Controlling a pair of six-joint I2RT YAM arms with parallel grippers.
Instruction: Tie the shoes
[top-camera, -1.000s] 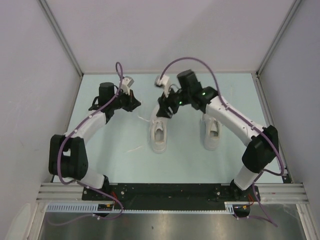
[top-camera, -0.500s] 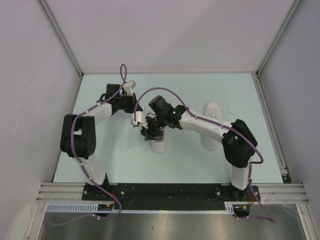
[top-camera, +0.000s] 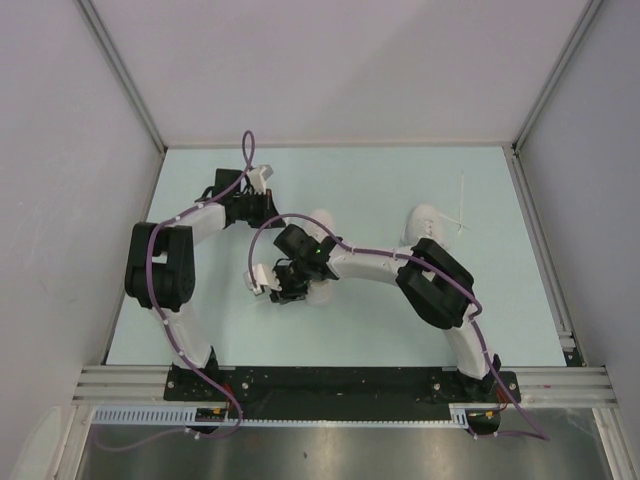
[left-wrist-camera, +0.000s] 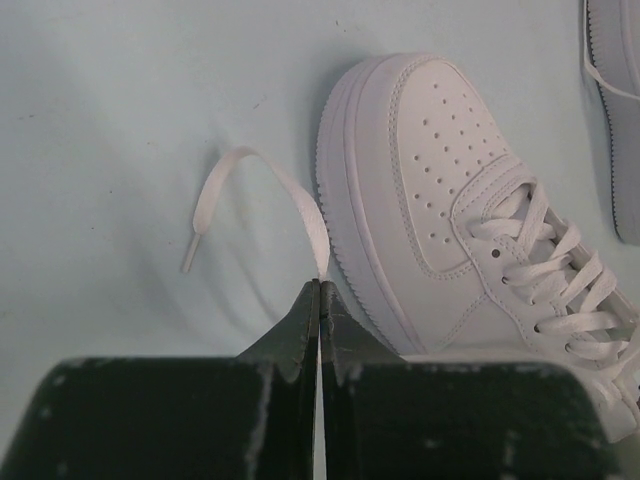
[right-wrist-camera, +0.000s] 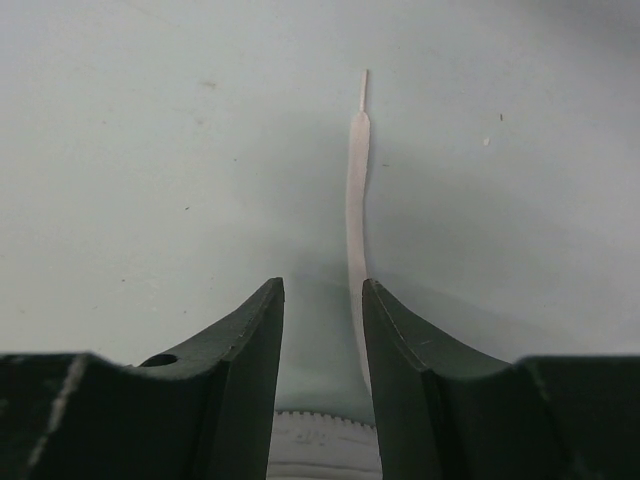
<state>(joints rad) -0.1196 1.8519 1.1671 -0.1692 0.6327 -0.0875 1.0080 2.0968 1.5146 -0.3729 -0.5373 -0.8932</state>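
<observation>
Two white sneakers lie toes away from me. The left shoe (top-camera: 321, 218) is mostly covered by my right arm; it also shows in the left wrist view (left-wrist-camera: 440, 190). The right shoe (top-camera: 424, 221) lies behind my right elbow. My left gripper (top-camera: 268, 207) is by the left shoe's toe, and its jaws (left-wrist-camera: 320, 288) are shut on a thin white lace (left-wrist-camera: 285, 185) that curls away to the left. My right gripper (top-camera: 286, 291) is low at that shoe's near left side. It is open (right-wrist-camera: 323, 290) over a second lace (right-wrist-camera: 355, 190) lying flat on the table, with the sole edge (right-wrist-camera: 320, 445) below it.
The pale blue table (top-camera: 200, 300) is walled on the left, back and right. A loose lace (top-camera: 462, 205) trails from the right shoe towards the back right. The arms' base rail (top-camera: 340, 380) runs along the near edge.
My right arm has swung from the left shoe's toe across and down to its near left side. My left arm has mainly moved down.
</observation>
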